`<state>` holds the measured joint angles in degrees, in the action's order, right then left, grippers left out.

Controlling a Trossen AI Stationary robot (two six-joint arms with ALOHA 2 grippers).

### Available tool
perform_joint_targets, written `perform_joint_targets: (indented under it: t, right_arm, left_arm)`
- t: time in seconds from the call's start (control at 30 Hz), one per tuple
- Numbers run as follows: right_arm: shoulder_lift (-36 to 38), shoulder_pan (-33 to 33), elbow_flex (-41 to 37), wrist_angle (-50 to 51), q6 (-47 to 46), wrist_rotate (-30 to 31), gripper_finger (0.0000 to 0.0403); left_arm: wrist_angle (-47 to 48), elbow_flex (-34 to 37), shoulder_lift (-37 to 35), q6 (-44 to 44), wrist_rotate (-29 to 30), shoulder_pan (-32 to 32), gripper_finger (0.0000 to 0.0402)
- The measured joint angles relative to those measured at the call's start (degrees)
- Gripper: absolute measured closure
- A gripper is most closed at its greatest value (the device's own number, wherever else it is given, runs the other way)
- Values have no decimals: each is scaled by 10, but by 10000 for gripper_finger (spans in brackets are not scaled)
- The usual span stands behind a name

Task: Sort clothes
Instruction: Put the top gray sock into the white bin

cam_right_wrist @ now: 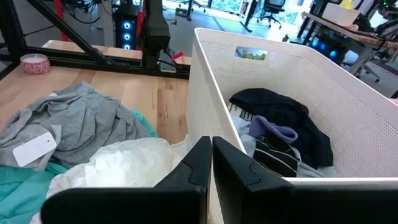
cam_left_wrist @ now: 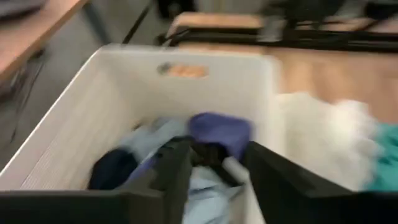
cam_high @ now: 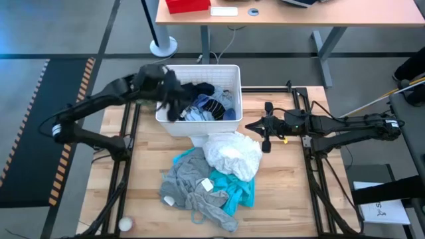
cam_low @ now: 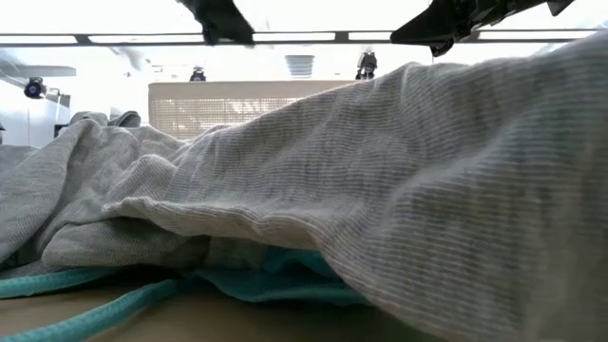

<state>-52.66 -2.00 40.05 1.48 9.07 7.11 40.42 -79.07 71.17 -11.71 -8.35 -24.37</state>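
A white plastic bin (cam_high: 199, 126) stands at the table's far middle. It holds a dark navy top (cam_right_wrist: 283, 118), a purple piece (cam_right_wrist: 273, 132) and a striped piece (cam_right_wrist: 273, 155). A pile lies on the table in front of it: a big white garment (cam_high: 232, 156), a grey garment (cam_high: 189, 179) and a teal piece (cam_high: 234, 190). My left gripper (cam_left_wrist: 214, 165) hangs open over the bin's left part, above the clothes in it; it also shows in the high view (cam_high: 171, 99). My right gripper (cam_right_wrist: 211, 163) is shut and empty, by the bin's right near corner above the white garment; it also shows in the high view (cam_high: 249, 125).
A small round pink pot (cam_high: 124, 224) sits at the table's near left corner. The grey garment carries a white tag (cam_high: 207, 186). Black frame rails (cam_high: 309, 159) run along both sides of the table. Bare wood (cam_high: 279, 199) lies right of the pile.
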Motion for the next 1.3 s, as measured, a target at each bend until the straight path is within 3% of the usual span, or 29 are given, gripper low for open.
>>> perform_joint_targets:
  t: [0.2, 0.27, 0.4, 0.53, 0.7, 0.83, 1.0, 1.2, 1.3]
  right_arm:
    - [0, 0, 0, 0, 0, 0, 403]
    - [0, 0, 0, 0, 0, 0, 403]
    - [0, 0, 0, 1, -4, 0, 403]
    - [0, 0, 0, 5, -5, 0, 403]
    - [0, 0, 0, 16, -8, 0, 403]
    - [0, 0, 0, 17, -8, 0, 403]
    - [0, 0, 0, 17, -9, 0, 403]
    - [0, 0, 0, 16, -9, 0, 403]
    - [0, 0, 0, 16, -9, 0, 403]
  left_arm:
    - [14, 9, -57, -5, 2, 113, 381]
    - [19, 9, -63, 20, 4, 152, 394]
    - [22, 15, -57, 82, 10, 219, 383]
    - [26, 38, -38, 117, 70, 270, 386]
    - [12, 99, -12, 150, 84, 303, 395]
    - [-57, 162, 6, 159, 84, 326, 400]
    - [-137, 220, 32, 187, 60, 342, 394]
    - [-197, 239, 81, 233, -46, 343, 372]
    - [-237, 238, 112, 247, -72, 346, 353]
